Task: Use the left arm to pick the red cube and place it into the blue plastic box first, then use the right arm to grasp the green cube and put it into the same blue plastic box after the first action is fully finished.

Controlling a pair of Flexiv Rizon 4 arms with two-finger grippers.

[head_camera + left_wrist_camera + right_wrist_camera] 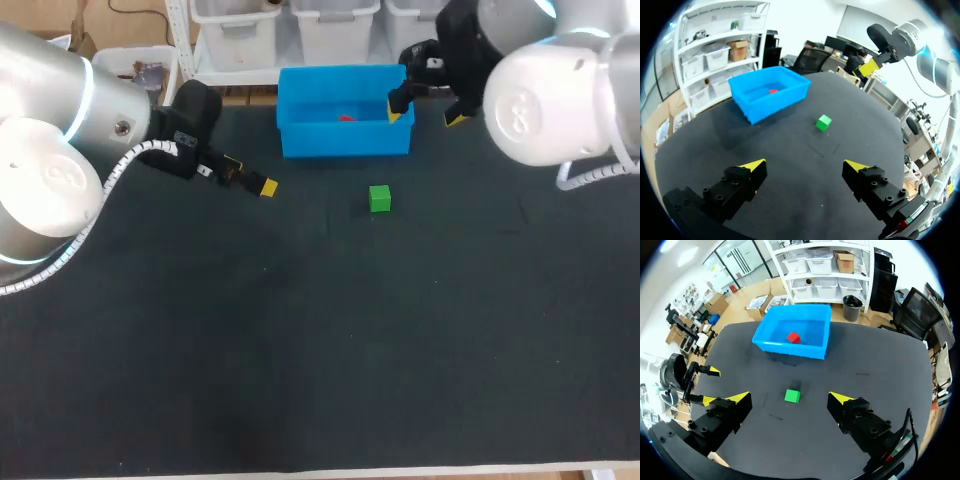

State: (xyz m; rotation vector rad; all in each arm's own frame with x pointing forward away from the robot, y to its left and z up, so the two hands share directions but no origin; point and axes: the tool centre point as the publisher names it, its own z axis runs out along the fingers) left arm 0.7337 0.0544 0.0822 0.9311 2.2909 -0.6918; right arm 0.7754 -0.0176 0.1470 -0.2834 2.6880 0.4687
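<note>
Starting step 2, prob: red cube [793, 337] lies inside blue box [345, 140]. Green cube [379, 198] on tabletop [300, 350] at box's 6 o'clock. L hand [805, 167] & R hand [428, 115] both released. Next: R hand should drop over green cube, clench.

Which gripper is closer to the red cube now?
Right, likely. The right gripper hangs over the blue box's right end, near the red cube; the left gripper is outside, off its left end.

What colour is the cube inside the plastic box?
The cube is red, clearest in the right wrist view.
</note>
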